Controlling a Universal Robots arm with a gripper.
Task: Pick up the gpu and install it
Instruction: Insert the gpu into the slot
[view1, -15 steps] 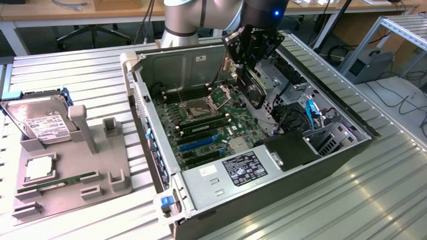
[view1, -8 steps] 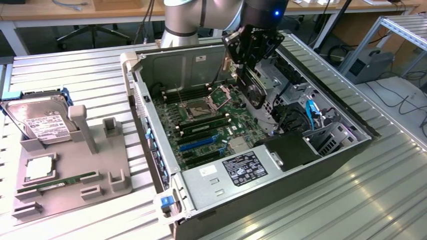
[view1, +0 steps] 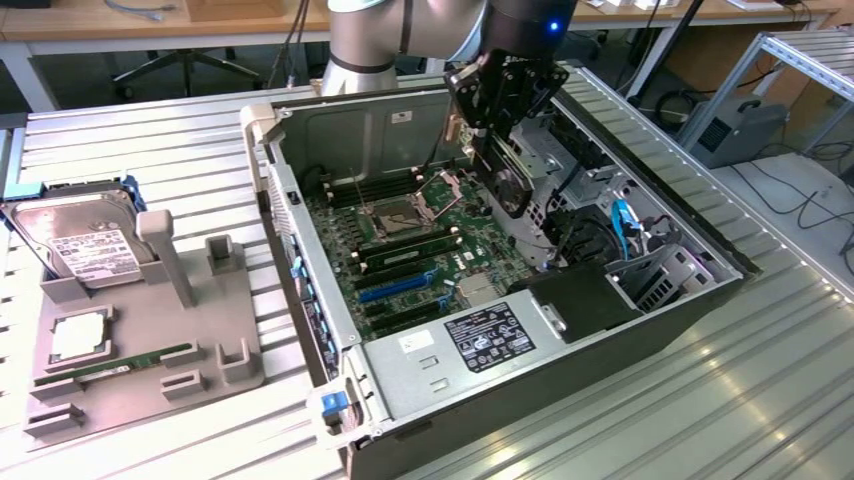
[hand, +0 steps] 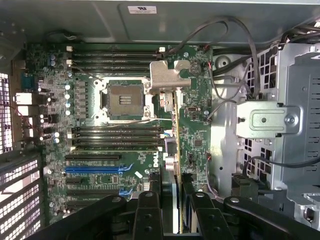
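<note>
Clamped in the tool (view1: 497, 125), the graphics card (view1: 518, 195) hangs on edge above the open computer case (view1: 441, 372). The blue slot (view1: 392, 289) lies lower, toward the exterior view's left, and the card's long axis appears crosswise to it.

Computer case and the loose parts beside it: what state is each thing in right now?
Computer case: on its side, panel off, insides exposed.
Graphics card: held on edge, hanging into the case.
Gripper: shut on the graphics card.
Blue slot: empty.
Processor socket: uncovered, no cooler.
Hard drive: outside the case, leaning in a grey holder.
Memory stick: standing on edge in the same holder.
</note>
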